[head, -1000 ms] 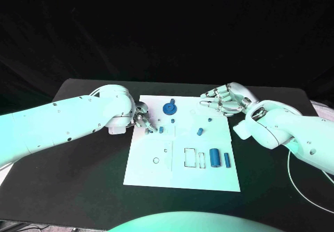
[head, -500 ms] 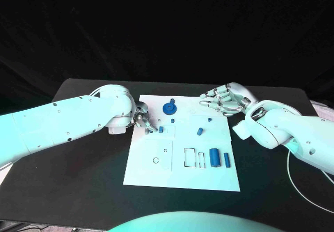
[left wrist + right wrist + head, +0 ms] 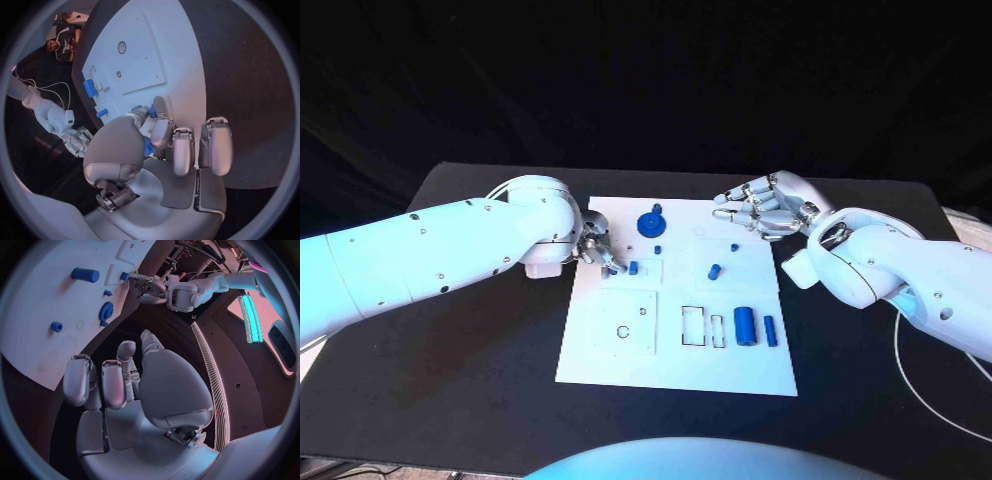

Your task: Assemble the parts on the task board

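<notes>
The white task board (image 3: 678, 345) lies mid-table. My left hand (image 3: 599, 250) reaches over the board's left edge. In the left wrist view its thumb and a finger pinch a small blue part (image 3: 152, 111), which also shows in the head view (image 3: 633, 267). My right hand (image 3: 759, 208) hovers above the board's far right corner with its fingers loosely curved and nothing in them (image 3: 119, 380). A blue gear (image 3: 652, 223) stands near the far edge. Two small blue pegs (image 3: 714, 270) (image 3: 734, 246) sit right of centre. A thick blue cylinder (image 3: 744, 326) and a thinner one (image 3: 770, 330) lie at the near right.
Rectangular outlined slots (image 3: 694, 325) and a small round hole (image 3: 625, 331) mark the board's near half. Bare black table (image 3: 473, 380) surrounds the board on all sides. A white cable (image 3: 920, 385) trails off the table's right side.
</notes>
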### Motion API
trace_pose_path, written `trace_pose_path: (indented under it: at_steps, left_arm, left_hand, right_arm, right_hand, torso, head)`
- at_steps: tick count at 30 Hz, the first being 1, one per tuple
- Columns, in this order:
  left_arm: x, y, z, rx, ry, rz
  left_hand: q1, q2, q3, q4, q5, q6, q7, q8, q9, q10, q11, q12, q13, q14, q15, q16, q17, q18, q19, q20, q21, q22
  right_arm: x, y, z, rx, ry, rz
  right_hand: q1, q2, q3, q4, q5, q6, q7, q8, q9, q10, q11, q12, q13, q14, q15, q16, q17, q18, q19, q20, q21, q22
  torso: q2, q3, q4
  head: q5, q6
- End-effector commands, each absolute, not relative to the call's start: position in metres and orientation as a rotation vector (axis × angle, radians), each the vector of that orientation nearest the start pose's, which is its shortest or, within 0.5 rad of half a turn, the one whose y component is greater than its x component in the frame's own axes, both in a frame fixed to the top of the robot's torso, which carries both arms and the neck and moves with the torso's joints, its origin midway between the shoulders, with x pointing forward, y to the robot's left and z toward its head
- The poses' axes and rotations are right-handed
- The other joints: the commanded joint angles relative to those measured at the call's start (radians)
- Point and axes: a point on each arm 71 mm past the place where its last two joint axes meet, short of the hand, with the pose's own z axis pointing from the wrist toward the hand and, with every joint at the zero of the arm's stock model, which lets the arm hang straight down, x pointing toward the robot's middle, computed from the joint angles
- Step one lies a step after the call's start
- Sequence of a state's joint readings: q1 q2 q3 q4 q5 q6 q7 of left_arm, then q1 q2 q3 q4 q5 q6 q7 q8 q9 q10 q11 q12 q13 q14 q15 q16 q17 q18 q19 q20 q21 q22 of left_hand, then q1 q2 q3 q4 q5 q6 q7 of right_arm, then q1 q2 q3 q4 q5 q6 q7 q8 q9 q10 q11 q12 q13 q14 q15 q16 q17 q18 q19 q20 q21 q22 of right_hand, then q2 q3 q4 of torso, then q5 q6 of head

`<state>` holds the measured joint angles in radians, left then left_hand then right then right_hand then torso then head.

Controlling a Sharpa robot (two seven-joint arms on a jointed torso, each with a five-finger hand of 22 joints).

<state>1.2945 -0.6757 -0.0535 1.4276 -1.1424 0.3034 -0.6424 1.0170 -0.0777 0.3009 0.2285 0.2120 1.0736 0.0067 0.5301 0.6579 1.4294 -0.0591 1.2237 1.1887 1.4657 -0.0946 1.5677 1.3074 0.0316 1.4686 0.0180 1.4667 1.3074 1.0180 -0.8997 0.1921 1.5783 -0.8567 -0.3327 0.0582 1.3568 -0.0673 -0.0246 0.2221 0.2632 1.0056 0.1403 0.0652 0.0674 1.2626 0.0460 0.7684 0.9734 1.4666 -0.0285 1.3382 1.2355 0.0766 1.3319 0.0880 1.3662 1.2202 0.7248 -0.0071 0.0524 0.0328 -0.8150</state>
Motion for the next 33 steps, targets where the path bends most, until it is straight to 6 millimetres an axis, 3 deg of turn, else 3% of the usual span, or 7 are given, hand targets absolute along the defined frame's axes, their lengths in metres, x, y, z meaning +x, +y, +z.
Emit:
trace_pose_path:
  at_steps: [1, 12, 16, 18, 20, 22, 33]
  left_arm:
    - [0.501, 0.167, -0.198, 0.04, 2.387, -0.226]
    - [0.501, 0.17, -0.197, 0.033, 2.385, -0.223]
    - [0.502, 0.171, -0.194, 0.01, 2.363, -0.236]
    - [0.503, 0.172, -0.192, -0.011, 2.342, -0.247]
    - [0.504, 0.172, -0.189, -0.047, 2.317, -0.268]
    - [0.505, 0.173, -0.186, -0.09, 2.292, -0.292]
    - [0.506, 0.188, -0.176, -0.215, 2.238, -0.348]
  left_hand:
    - [0.009, 0.0, -0.006, 0.002, 0.001, 0.007, -0.002, 0.0, -0.001, 0.005, 0.002, 0.006, 0.001, 0.105, -0.008, 0.003, 0.263, -0.005, 0.062, -0.008, 0.003, 0.199]
    - [0.009, 0.0, -0.009, 0.003, 0.0, 0.007, -0.002, 0.0, -0.002, 0.005, 0.002, 0.005, 0.0, 0.105, -0.008, 0.003, 0.263, -0.005, 0.062, -0.008, 0.003, 0.199]
    - [-0.006, -0.016, -0.044, 0.02, -0.003, 0.009, -0.001, 0.001, -0.005, 0.005, 0.002, 0.003, 0.0, 0.105, -0.007, 0.003, 0.263, -0.006, 0.062, -0.008, 0.003, 0.2]
    - [-0.025, -0.031, -0.082, 0.04, -0.04, 0.011, -0.001, 0.002, -0.007, 0.006, 0.002, 0.003, 0.0, 0.105, -0.007, 0.003, 0.263, -0.006, 0.062, -0.008, 0.004, 0.201]
    - [-0.035, -0.031, -0.127, 0.058, -0.11, 0.012, -0.002, 0.003, -0.01, 0.006, 0.002, 0.0, -0.001, 0.105, -0.008, 0.003, 0.263, -0.006, 0.063, -0.009, 0.004, 0.202]
    - [-0.044, -0.025, -0.166, 0.062, -0.15, 0.011, -0.002, 0.005, -0.013, 0.006, 0.002, -0.003, -0.003, 0.105, -0.008, 0.003, 0.263, -0.006, 0.063, -0.009, 0.004, 0.202]
    - [-0.053, -0.013, -0.244, 0.063, -0.161, 0.003, 0.001, 0.005, -0.017, -0.005, 0.004, -0.026, -0.024, 0.105, -0.008, 0.003, 0.263, -0.002, 0.057, -0.009, -0.015, 0.193]
  right_arm:
    - [0.475, -0.218, -0.181, 0.481, 1.645, 1.117]
    - [0.475, -0.218, -0.182, 0.482, 1.647, 1.117]
    - [0.475, -0.218, -0.183, 0.482, 1.648, 1.117]
    - [0.475, -0.218, -0.183, 0.483, 1.648, 1.117]
    - [0.474, -0.218, -0.183, 0.483, 1.649, 1.116]
    - [0.474, -0.218, -0.183, 0.483, 1.649, 1.116]
    - [0.474, -0.218, -0.185, 0.485, 1.653, 1.117]
  right_hand:
    - [0.001, 0.012, -0.006, 0.0, 0.006, 0.001, -0.004, 0.004, 0.002, -0.006, 0.002, 0.0, -0.001, 0.036, 0.004, -0.006, -0.001, 0.006, -0.004, -0.001, -0.004, -0.001]
    - [0.001, 0.012, -0.006, 0.0, 0.006, 0.001, -0.004, 0.004, 0.002, -0.006, 0.002, 0.0, -0.001, 0.036, 0.004, -0.006, -0.001, 0.006, -0.004, -0.001, -0.004, -0.001]
    - [0.001, 0.012, -0.006, 0.0, 0.006, 0.001, -0.004, 0.004, 0.002, -0.006, 0.002, 0.0, -0.001, 0.036, 0.004, -0.006, -0.001, 0.006, -0.004, -0.001, -0.004, -0.001]
    - [0.001, 0.012, -0.006, 0.0, 0.006, 0.001, -0.004, 0.004, 0.002, -0.006, 0.002, 0.0, -0.001, 0.036, 0.004, -0.006, -0.001, 0.006, -0.004, -0.001, -0.004, -0.001]
    - [0.001, 0.012, -0.01, 0.0, 0.007, 0.001, -0.004, 0.004, 0.002, -0.007, 0.002, -0.001, -0.003, 0.036, 0.004, -0.008, -0.002, 0.006, -0.005, -0.001, -0.006, -0.003]
    - [0.001, 0.012, -0.01, 0.0, 0.007, 0.001, -0.004, 0.004, 0.002, -0.007, 0.002, -0.001, -0.003, 0.036, 0.004, -0.008, -0.002, 0.006, -0.005, -0.001, -0.006, -0.003]
    - [0.001, 0.012, -0.01, 0.0, 0.007, 0.001, -0.004, 0.004, 0.002, -0.007, 0.002, -0.001, -0.003, 0.036, 0.004, -0.008, -0.002, 0.006, -0.005, -0.001, -0.006, -0.003]
  torso:
    - [0.0, 0.0003, -0.0001]
    - [0.0, -0.0007, 0.0002]
    - [0.0, -0.0006, -0.0003]
    - [0.0, -0.0008, -0.0004]
    - [-0.001, -0.0006, 0.0002]
    - [0.0, -0.0001, 0.0007]
    - [0.0, -0.0003, -0.0004]
  head:
    - [0.0, 0.0]
    - [0.0, 0.0]
    - [-0.001, 0.002]
    - [-0.001, 0.002]
    - [-0.001, 0.003]
    - [-0.001, 0.004]
    - [0.0, 0.007]
